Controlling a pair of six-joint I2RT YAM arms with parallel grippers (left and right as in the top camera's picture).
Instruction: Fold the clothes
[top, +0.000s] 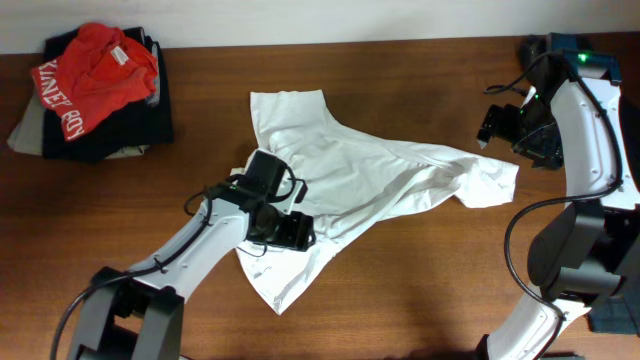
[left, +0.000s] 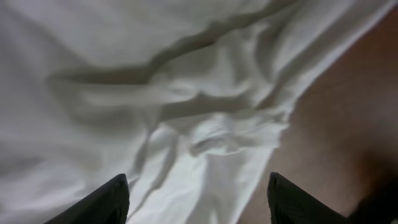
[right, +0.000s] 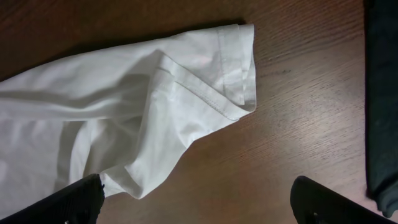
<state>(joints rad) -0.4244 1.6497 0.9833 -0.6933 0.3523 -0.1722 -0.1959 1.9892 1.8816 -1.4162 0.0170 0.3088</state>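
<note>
Mid-desk, white T-shirt (top: 370, 170) lies crumpled and unfolded on the desk (top: 400, 290), plain white side up. One lobe runs toward 11 o'clock, a sleeve (top: 495, 180) toward 3 o'clock, and a tail toward 7 o'clock. Left arm (top: 190, 250) comes in from 7 o'clock, with the left jaws over the shirt's 7-8 o'clock part. In the left wrist view the T-shirt (left: 186, 74) fills most of the frame with heavy wrinkles, and bare desk (left: 348, 124) shows at 3-4 o'clock. Left fingers (left: 106, 202) are set well apart with cloth below and between them, nothing pinched. Can't tell whether the tips touch the fabric. Right arm (top: 590, 130) comes in from 3 o'clock. Right jaws hang over bare wood at 2 o'clock of the shirt, near the sleeve tip and apart from it. In the right wrist view the right fingers (right: 74, 199) are spread wide and empty. The sleeve (right: 239, 68) lies flat on the desk (right: 298, 124) toward 11-12 o'clock of them, hem stitching visible. At the 10 o'clock corner of the desk a red shirt (top: 95, 75) with white lettering sits on a dark garment (top: 100, 135), well apart from the T-shirt.
</note>
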